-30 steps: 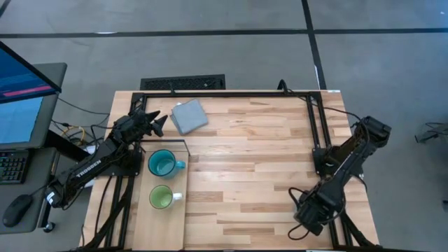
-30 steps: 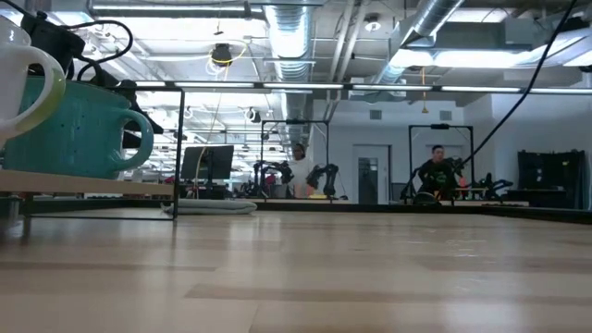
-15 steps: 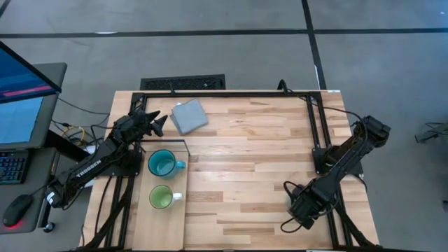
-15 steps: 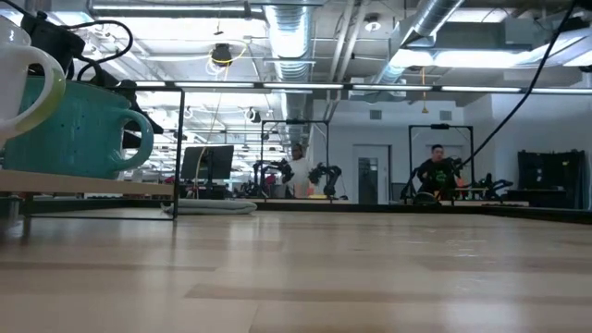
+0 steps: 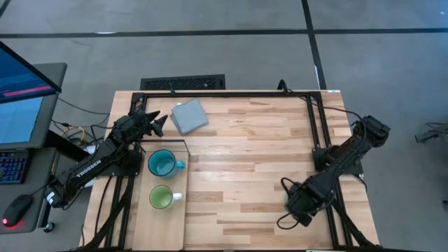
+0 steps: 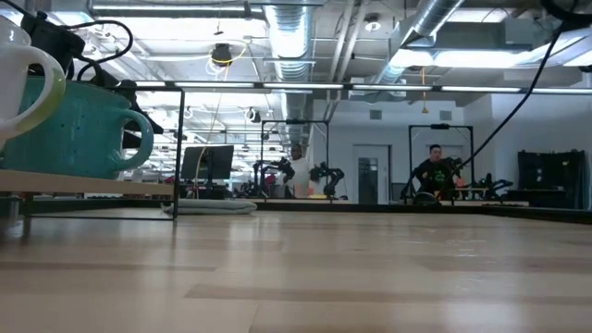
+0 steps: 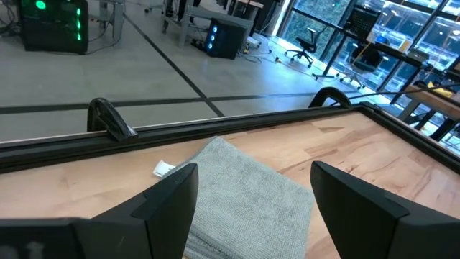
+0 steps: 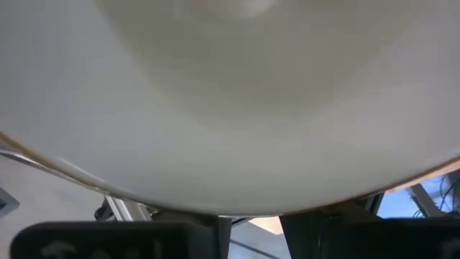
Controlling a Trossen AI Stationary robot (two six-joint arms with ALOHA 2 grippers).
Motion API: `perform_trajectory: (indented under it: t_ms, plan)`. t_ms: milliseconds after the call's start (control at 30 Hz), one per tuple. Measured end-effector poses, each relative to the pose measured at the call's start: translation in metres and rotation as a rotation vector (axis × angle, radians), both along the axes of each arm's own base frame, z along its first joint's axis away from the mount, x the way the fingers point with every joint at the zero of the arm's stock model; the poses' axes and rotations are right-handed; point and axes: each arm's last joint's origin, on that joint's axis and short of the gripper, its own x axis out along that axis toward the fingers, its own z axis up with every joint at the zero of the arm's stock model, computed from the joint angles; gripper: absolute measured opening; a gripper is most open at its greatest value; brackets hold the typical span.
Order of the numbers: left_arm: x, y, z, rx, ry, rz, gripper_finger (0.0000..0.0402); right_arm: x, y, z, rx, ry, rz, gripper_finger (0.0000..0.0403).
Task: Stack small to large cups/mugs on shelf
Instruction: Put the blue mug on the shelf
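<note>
The teal-blue mug [image 5: 163, 164] and the light green mug [image 5: 161, 197] stand upright on the pale shelf [image 5: 168, 227] at the table's left near corner. The low view shows both, green mug [image 6: 20, 83] in front of teal mug [image 6: 79, 129]. My left gripper [image 5: 159, 124] hovers open beside the grey pad [image 5: 189, 115], touching nothing. My right gripper [image 5: 295, 205] is over the table's right near part. A white curved surface, the white mug [image 8: 230, 108], fills its wrist view. The arm hides that mug in the high view. My right gripper [image 8: 246, 219] is shut on the white mug, whose rounded white wall [image 8: 244, 194] sits right above the two dark fingers [image 8: 108, 241]. The mug itself covers the fingertips, so which part they have and the kind of hold cannot be told.
A flat grey-blue pad [image 7: 244, 205] lies near the table's far left, under my left gripper's view. A dark metal frame [image 5: 231, 94] runs along the far edge and down the right side. The striped tabletop [image 5: 245, 161] between shelf and right arm is bare.
My right arm has swung its gripper toward the table's left and slightly toward the far edge, carrying what it holds. The left arm and both mugs on the shelf have kept still.
</note>
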Motion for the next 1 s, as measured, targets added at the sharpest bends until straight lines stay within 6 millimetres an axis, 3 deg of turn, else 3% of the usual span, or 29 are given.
perform_trajectory:
  t_ms: [300, 1000]
  plan:
    - [0.0, 0.0, 0.0, 0.007, 0.007, -0.002, 0.0261, 0.003, -0.004, 0.0, 0.021, -0.013, 0.036, 0.0093]
    - [0.0, 0.0, 0.0, 0.009, 0.011, -0.002, 0.0261, 0.022, -0.034, 0.0, 0.049, -0.048, 0.116, 0.0102]
